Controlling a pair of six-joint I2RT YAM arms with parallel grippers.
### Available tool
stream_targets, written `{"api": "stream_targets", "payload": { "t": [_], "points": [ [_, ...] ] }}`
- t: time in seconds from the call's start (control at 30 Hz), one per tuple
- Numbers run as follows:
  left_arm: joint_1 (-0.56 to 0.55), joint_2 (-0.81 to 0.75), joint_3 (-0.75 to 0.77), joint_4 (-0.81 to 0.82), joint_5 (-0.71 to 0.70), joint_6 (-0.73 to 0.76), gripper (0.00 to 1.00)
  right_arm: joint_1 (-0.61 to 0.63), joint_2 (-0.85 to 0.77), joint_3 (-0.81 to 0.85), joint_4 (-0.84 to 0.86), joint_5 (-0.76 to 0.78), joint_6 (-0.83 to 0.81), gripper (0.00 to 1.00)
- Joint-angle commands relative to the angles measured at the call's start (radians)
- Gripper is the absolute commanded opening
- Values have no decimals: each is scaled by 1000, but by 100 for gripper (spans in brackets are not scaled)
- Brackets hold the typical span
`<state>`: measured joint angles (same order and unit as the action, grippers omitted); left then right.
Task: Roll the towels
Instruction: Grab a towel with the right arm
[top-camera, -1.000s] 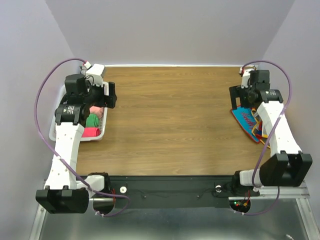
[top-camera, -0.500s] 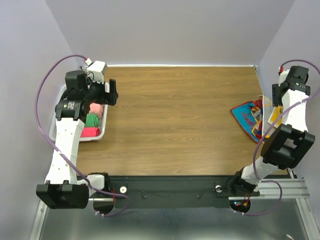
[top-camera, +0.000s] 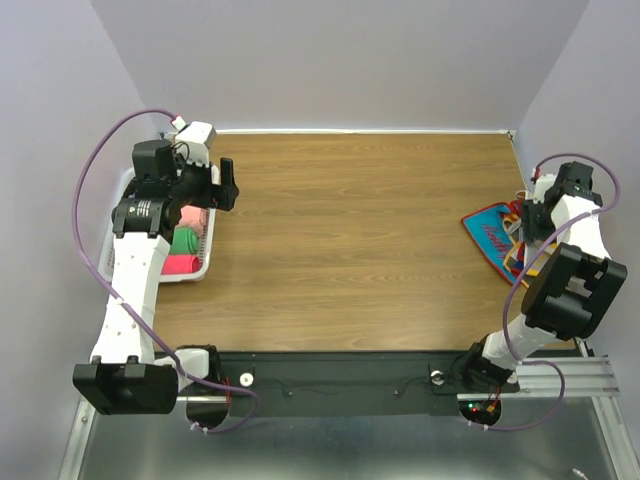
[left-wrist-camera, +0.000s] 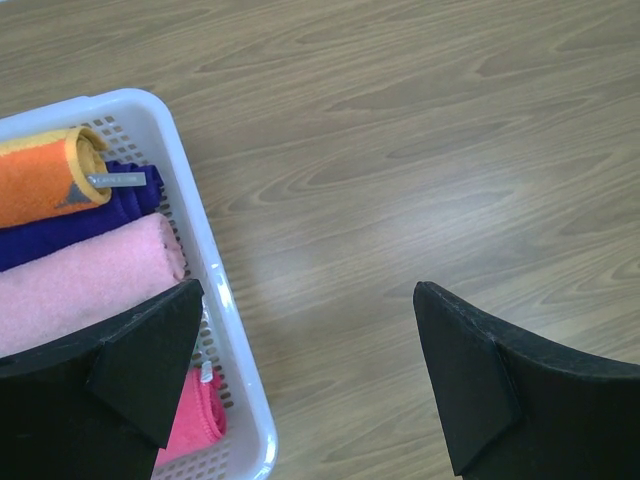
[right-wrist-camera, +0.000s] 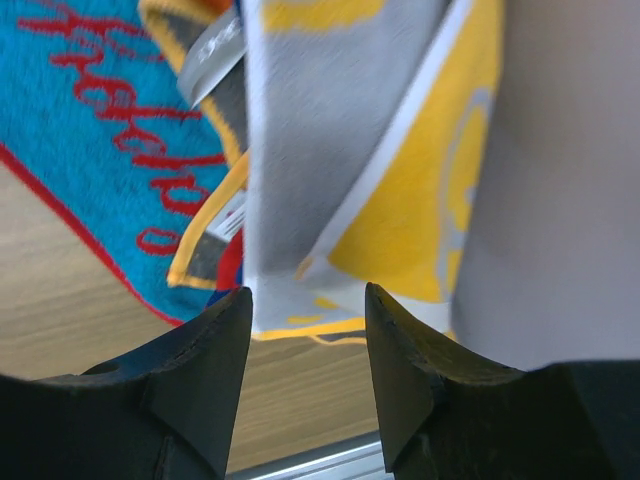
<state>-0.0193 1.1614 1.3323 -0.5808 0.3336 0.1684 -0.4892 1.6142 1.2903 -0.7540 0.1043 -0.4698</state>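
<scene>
The table (top-camera: 350, 230) is warm brown wood with darker streaky grain. At its left edge the basket (left-wrist-camera: 215, 300) is white plastic, pierced with slats. Inside it the orange roll (left-wrist-camera: 40, 185) has a yellow rim (and a small grey tag (left-wrist-camera: 118, 180) at its end). Next to it come the deep purple roll (left-wrist-camera: 40, 242), the pale pink roll (left-wrist-camera: 80, 285), the green roll and the hot pink roll (left-wrist-camera: 195, 425). At the right edge, the blue towel (right-wrist-camera: 90, 150) carries red lettering and red edging. The grey and yellow towel (right-wrist-camera: 400, 200) has white stripes. The left gripper (left-wrist-camera: 307, 290) and right gripper (right-wrist-camera: 305, 295) have black fingers.
</scene>
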Motion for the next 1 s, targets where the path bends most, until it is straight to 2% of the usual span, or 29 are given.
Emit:
{"api": "stream_targets", "payload": {
  "t": [0.0,0.4,0.8,0.83,0.9,0.97],
  "points": [
    [-1,10,31,30,36,-26,99,1,-39,-23,19,-35,-13,52],
    [-1,0,18,30,24,-23,99,1,7,29,59,38,-4,46],
    [-1,15,38,32,35,-23,99,1,39,38,67,86,-7,49],
    [-1,17,38,30,33,-24,99,0,38,43,65,90,-9,40],
    [-2,15,33,33,33,-24,99,0,35,49,65,94,-9,33],
    [-1,15,30,36,31,-24,99,0,26,60,65,97,-10,19]
  ]
}}
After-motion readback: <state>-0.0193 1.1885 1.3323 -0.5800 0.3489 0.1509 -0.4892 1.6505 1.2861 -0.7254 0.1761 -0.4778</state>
